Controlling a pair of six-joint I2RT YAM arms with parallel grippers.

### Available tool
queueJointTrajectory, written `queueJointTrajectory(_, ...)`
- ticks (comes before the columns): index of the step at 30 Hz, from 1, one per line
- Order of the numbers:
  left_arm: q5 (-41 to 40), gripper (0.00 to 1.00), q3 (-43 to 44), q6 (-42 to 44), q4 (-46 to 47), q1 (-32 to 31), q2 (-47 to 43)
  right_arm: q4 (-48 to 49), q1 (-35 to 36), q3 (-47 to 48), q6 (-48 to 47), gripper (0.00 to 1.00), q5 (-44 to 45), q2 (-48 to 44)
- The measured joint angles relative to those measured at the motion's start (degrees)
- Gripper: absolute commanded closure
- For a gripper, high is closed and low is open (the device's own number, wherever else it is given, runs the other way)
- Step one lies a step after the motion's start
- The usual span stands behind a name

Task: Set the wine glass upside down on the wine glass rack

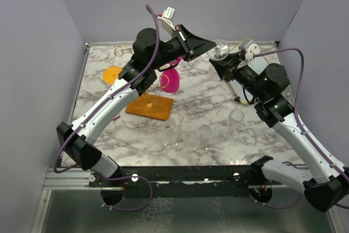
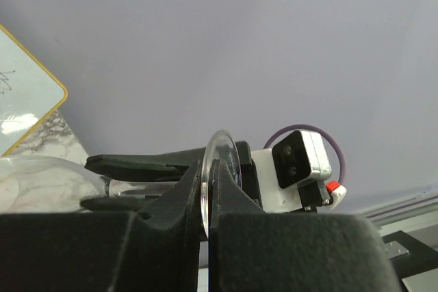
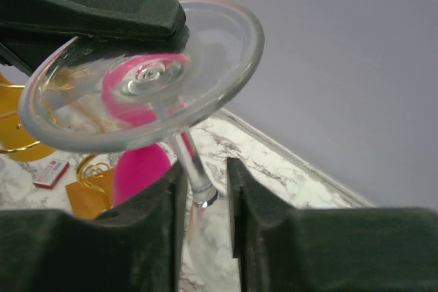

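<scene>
A clear wine glass (image 1: 220, 51) is held in the air over the far right of the table, upside down. My left gripper (image 1: 209, 45) is shut on the rim of its round foot (image 2: 220, 162). In the right wrist view the foot (image 3: 144, 73) fills the top, and the stem (image 3: 188, 162) runs down between the fingers. My right gripper (image 3: 205, 176) is open around the stem, which rests against its left finger with a gap to the right one. The wine glass rack (image 1: 149, 106), gold wire on an orange-brown wooden base, stands mid-table under my left arm.
A pink glass (image 1: 169, 82) hangs on or beside the rack. A yellow glass hangs on the rack at left. Three clear glasses (image 1: 204, 133) stand near the front middle and right. Walls close in the table's left, right and far sides.
</scene>
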Motion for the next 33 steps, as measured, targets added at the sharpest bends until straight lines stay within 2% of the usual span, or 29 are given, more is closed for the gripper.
queueJointTrajectory(2, 0.79, 1.0, 1.18, 0.09, -0.11, 0.2, 0.68, 0.07, -0.07, 0.09, 1.29, 0.57, 0.35, -0.13)
queueJointTrajectory(8, 0.98, 1.0, 8.31, 0.39, 0.52, 2.58, 5.64, -0.09, -0.22, -0.48, 4.04, 0.49, 1.29, -3.56)
queueJointTrajectory(19, -1.57, 1.0, 19.02, 2.54, -0.52, 9.66, 12.94, -3.76, -0.15, -2.47, 7.87, 0.47, 1.57, -10.36)
queueJointTrajectory(27, -5.38, 1.0, 19.12, 5.9, -4.81, 17.99, 12.94, -5.9, -0.15, -3.15, 11.54, 0.48, 1.51, -12.17)
queueJointTrajectory(33, -6.51, 1.0, 14.21, 7.3, -7.52, 24.68, 9.38, -6.54, -0.15, -3.19, 13.09, 0.48, 1.31, -12.26)
